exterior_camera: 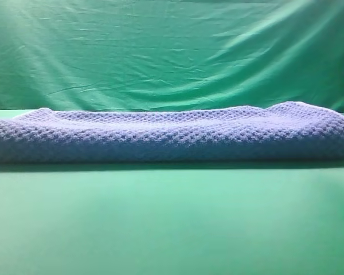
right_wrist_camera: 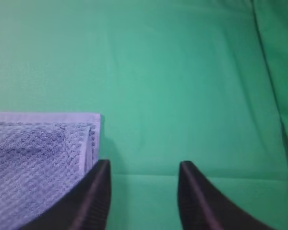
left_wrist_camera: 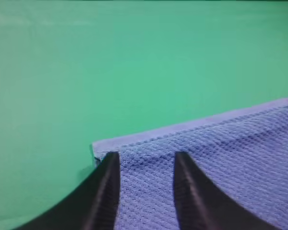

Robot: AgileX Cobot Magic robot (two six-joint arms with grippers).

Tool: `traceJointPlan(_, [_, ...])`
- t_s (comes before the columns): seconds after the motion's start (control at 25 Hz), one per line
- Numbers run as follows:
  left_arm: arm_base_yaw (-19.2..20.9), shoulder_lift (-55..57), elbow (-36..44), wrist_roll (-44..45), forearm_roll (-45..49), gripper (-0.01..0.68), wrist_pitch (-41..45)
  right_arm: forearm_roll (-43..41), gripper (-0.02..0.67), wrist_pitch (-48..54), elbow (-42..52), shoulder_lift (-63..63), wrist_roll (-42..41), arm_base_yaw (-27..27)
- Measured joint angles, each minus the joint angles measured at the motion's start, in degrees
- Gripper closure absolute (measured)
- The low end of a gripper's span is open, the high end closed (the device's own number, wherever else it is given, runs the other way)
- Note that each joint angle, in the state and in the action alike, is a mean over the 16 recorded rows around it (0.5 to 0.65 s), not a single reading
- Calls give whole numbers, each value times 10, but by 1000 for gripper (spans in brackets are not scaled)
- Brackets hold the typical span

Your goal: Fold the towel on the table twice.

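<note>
A blue-grey towel (exterior_camera: 172, 134) lies across a green bench (exterior_camera: 172, 223), stretched almost from the left edge to the right edge of the high view, with a wrinkled green backdrop (exterior_camera: 172, 51) hanging behind it. It looks doubled over into a long thick band, with stacked layers showing at its corner in the right wrist view, so the first fold appears done. Neither arm shows in the high view. From the left wrist camera, the left end effector (left_wrist_camera: 146, 160) hovers over a towel corner, its two dark fingers (left_wrist_camera: 108, 182) apart with only cloth beneath them and nothing pinched. From the right wrist camera, the right end effector (right_wrist_camera: 144, 170) sits just off the towel's other end, fingers parted over bare bench, holding nothing. The step in hand seems to be the release after the first fold. The next move likely calls for gripping one short end and carrying it across to the opposite end, keeping the layers together and the edges lined up.
</note>
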Motion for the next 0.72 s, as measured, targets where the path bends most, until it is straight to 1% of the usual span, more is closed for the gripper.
traceJointPlan(0.08, [0,-38,0,0,0,483,18,9,415,22,0,-39,-5,0])
traceJointPlan(0.2, [0,-94,1,0,-1,568,45,29,517,50,0,-96,-19,0])
traceJointPlan(0.36, [0,-168,12,0,-1,647,74,65,612,70,7,-170,-47,0])
traceJointPlan(0.48, [0,-226,29,2,-1,670,90,92,643,70,24,-227,-71,0])
traceJointPlan(0.72, [0,-347,88,13,-1,673,105,132,649,46,94,-344,-115,0])
